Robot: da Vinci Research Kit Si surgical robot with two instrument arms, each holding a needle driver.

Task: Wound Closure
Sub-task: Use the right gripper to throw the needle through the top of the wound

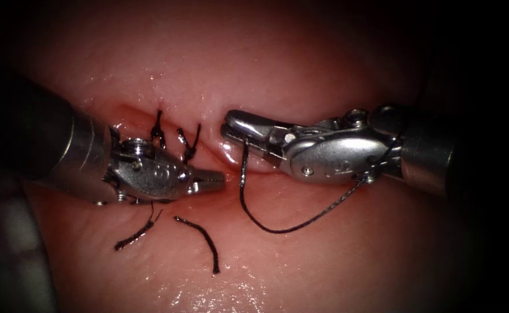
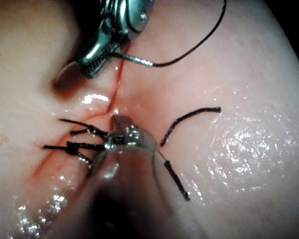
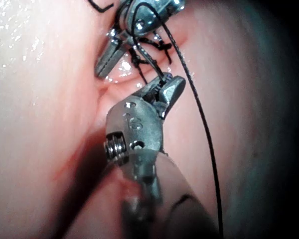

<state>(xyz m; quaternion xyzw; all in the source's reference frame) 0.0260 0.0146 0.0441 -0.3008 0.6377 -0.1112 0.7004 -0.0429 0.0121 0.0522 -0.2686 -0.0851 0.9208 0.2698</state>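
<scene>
Two knotted stitches sit on the cut. Beside them the left tool is closed, empty. Right tool grips the needle at its thread end, over the open cut; the next bite seems in hand, needing careful aim.

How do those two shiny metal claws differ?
The left arm's silver tool points right, jaws shut on nothing. The right arm's silver tool points left, jaws shut on the needle with the long black thread. Both are jointed steel pincers over the pink tissue.

Glossy pink tissue, black thread and cut ends, silver-grey gripper metal.
</scene>
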